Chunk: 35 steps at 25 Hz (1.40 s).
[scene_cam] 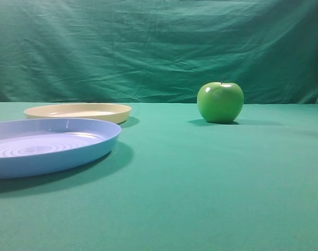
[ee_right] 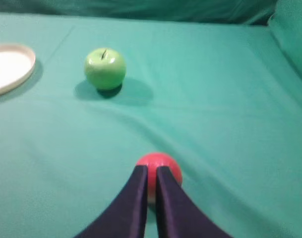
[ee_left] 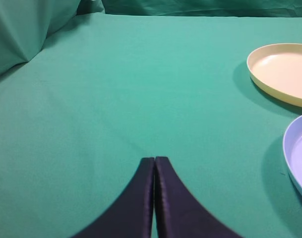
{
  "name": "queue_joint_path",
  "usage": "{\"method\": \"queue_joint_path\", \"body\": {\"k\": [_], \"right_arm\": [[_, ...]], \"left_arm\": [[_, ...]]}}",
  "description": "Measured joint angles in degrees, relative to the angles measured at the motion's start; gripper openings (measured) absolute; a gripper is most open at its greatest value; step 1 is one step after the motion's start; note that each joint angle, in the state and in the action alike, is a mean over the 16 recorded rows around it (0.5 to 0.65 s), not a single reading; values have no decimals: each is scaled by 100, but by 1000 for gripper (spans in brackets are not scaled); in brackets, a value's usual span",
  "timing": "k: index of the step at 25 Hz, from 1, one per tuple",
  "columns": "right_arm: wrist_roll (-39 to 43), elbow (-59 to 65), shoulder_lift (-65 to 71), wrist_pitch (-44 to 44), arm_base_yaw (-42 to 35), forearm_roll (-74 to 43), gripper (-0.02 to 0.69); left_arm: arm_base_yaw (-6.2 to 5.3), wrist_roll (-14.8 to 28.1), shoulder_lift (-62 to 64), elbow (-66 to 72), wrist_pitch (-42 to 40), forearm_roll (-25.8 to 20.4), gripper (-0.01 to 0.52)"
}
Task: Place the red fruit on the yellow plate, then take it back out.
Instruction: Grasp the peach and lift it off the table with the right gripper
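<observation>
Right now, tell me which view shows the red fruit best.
Right wrist view: the red fruit lies on the cloth just past the right gripper's tips, which partly cover it. The exterior high and left wrist views do not show it.

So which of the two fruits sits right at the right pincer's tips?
The red fruit, directly beyond the right pincer tips. The green apple stands well farther off, nearer the yellow plate.
</observation>
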Motion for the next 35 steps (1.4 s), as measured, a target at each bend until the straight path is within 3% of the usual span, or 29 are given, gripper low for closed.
{"method": "queue_joint_path", "body": {"k": [8, 15, 18, 21, 31, 35], "right_arm": [[47, -513, 1668, 668, 396, -223, 48], [360, -738, 2956, 360, 804, -645, 51], [464, -779, 3418, 86, 943, -804, 84], [543, -798, 3830, -217, 1059, -900, 162], [1227, -817, 4953, -1079, 1146, -1403, 529], [1633, -826, 5337, -1348, 1146, -1710, 624]], "left_arm": [[0, 0, 0, 0, 0, 0, 0], [0, 0, 0, 0, 0, 0, 0], [0, 0, 0, 0, 0, 0, 0], [0, 0, 0, 0, 0, 0, 0], [0, 0, 0, 0, 0, 0, 0], [0, 3, 0, 0, 0, 0, 0]]}}
